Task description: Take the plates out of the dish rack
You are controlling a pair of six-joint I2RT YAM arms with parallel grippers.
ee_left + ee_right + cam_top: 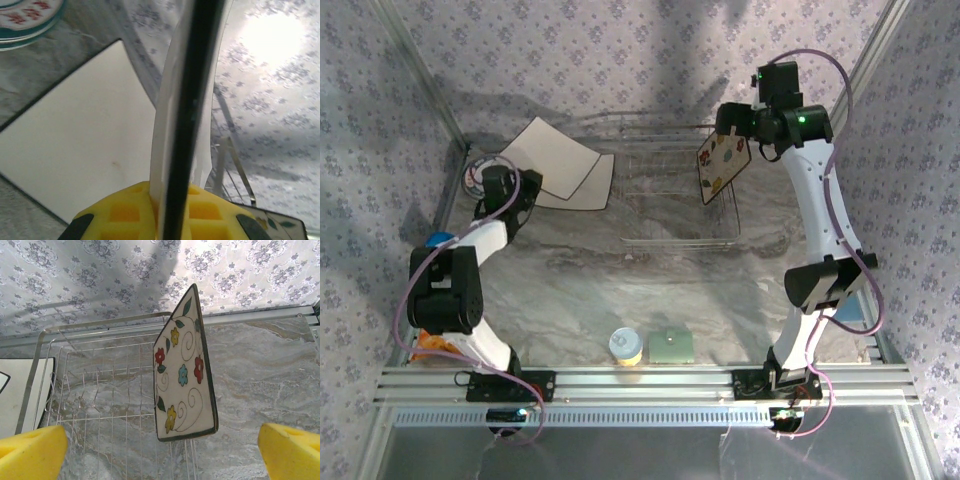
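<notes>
Plates of two kinds are in sight. One flowered plate (182, 375), square and cream with a dark rim, printed with red, yellow and blue blooms and curling stems, stands on edge at the right end of the dish rack (660, 200). The rack is a wide basket of thin silver wire with upright dividers, resting on the marbled grey counter (620, 290). Left of the rack, a raised cream plate (552, 152), plain and square, is tilted up off the counter. It overlaps a flat cream plate (595, 185) of the same kind lying beneath it. At the far left, partly hidden behind the left arm, sit the round plates (22, 17), small and white with a reddish pattern and teal rim.

The left hand (167, 210) is clamped on the raised cream plate. In its wrist view the plate's dark edge runs up between the yellow pads (125, 212), which press against both faces.

The right hand (161, 452) has its jaws spread wide apart. One yellow pad shows at each lower corner of its wrist view, with the flowered plate ahead and between them, touching neither. From above, this hand sits just over that plate's upper edge.
</notes>
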